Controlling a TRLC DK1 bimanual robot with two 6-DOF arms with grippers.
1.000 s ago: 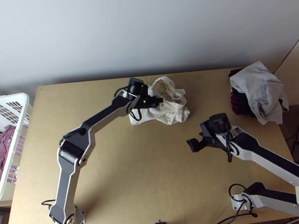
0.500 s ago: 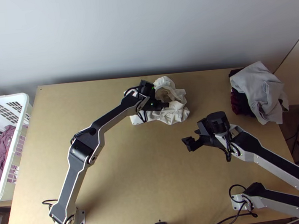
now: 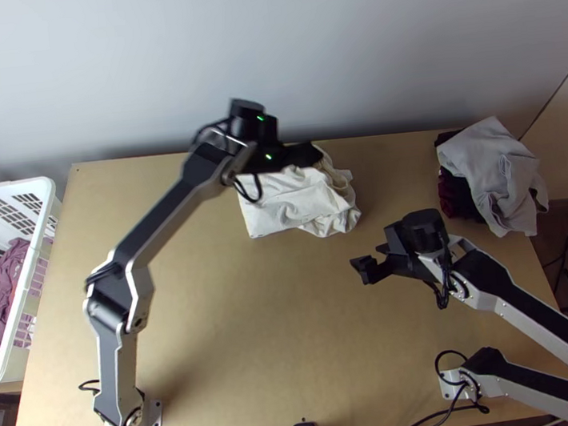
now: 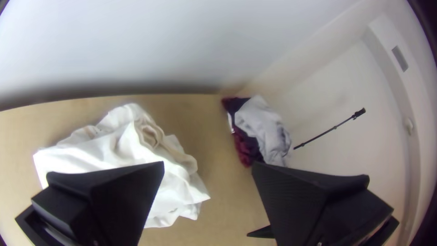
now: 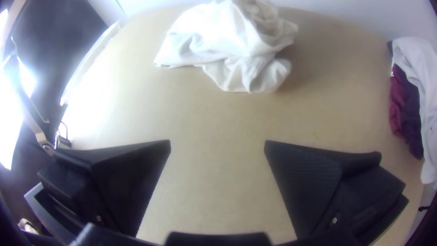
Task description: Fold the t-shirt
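A white t-shirt (image 3: 295, 204) lies bunched near the table's far edge, with a rolled, crumpled part at its right side. Above its far part is my left gripper (image 3: 316, 153), raised off the cloth. In the left wrist view the left gripper (image 4: 208, 165) is wide open, nothing between its fingers, with the shirt (image 4: 123, 146) below. My right gripper (image 3: 361, 263) stands over the table, nearer than the shirt and to its right. The right wrist view shows the right gripper (image 5: 217, 143) open over bare wood, apart from the shirt (image 5: 236, 50).
A pile of grey and dark red clothes (image 3: 493, 177) lies at the table's far right corner. A white laundry basket (image 3: 47, 191) holding mauve cloth stands at the left edge. Bare table (image 3: 240, 338) spreads between the arms.
My left gripper has moved up and back from the shirt's middle, uncovering more of the cloth. The right gripper has shifted only slightly. The shirt's bunched shape looks much the same.
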